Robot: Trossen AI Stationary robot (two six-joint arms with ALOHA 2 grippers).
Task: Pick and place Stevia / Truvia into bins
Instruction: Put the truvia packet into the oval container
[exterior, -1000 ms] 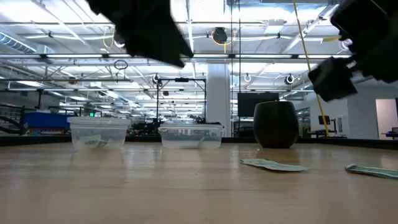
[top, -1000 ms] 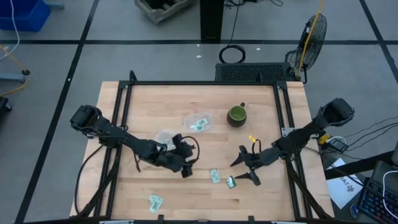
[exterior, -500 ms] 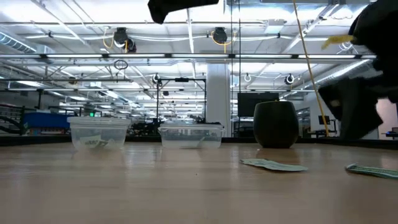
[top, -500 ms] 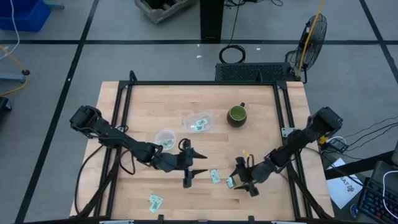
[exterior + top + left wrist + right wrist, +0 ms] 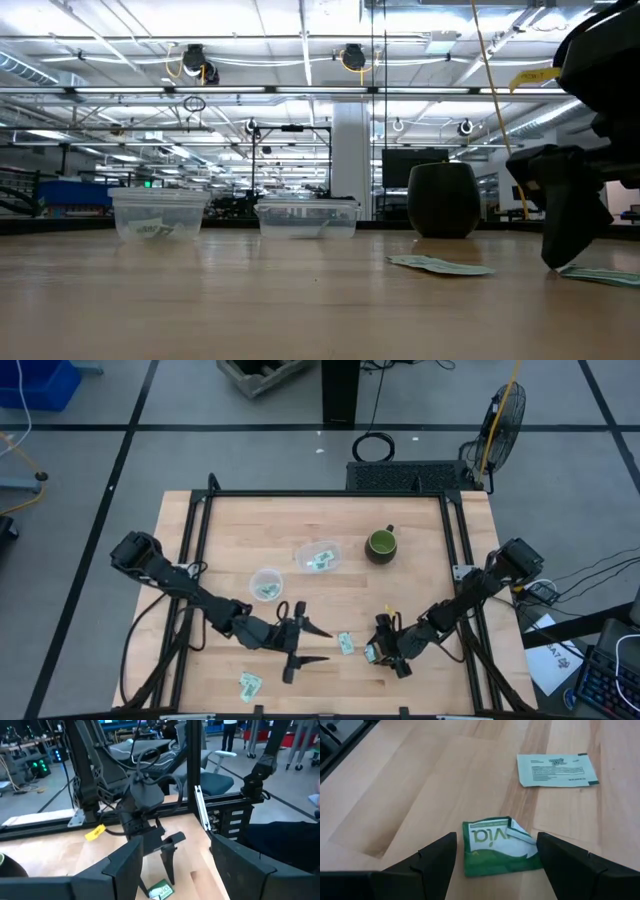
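Pale green and white sachets lie flat on the wooden table: one [image 5: 345, 643] in the open, one [image 5: 250, 683] near the near edge, and a folded green one [image 5: 500, 850]. My right gripper [image 5: 497, 857] is open and low over that folded sachet [image 5: 370, 653], with a finger standing on either side of it; I see no touch. My left gripper [image 5: 318, 646] is open in the air, left of the folded sachet and facing the right gripper. The round clear tub [image 5: 266, 584] and the rounded-square tub [image 5: 318, 556] each hold sachets.
A dark green mug [image 5: 381, 544] stands just right of the tubs. In the right wrist view a second sachet [image 5: 555, 769] lies just beyond the folded one. The table's black frame rails [image 5: 460, 560] run along both sides. A sachet lies between the two grippers.
My right gripper has come down and toward the near edge, onto the spot of the folded sachet. My left gripper has moved away from the round tub toward the near edge and a little to the right. The sachets and tubs have stayed where they were.
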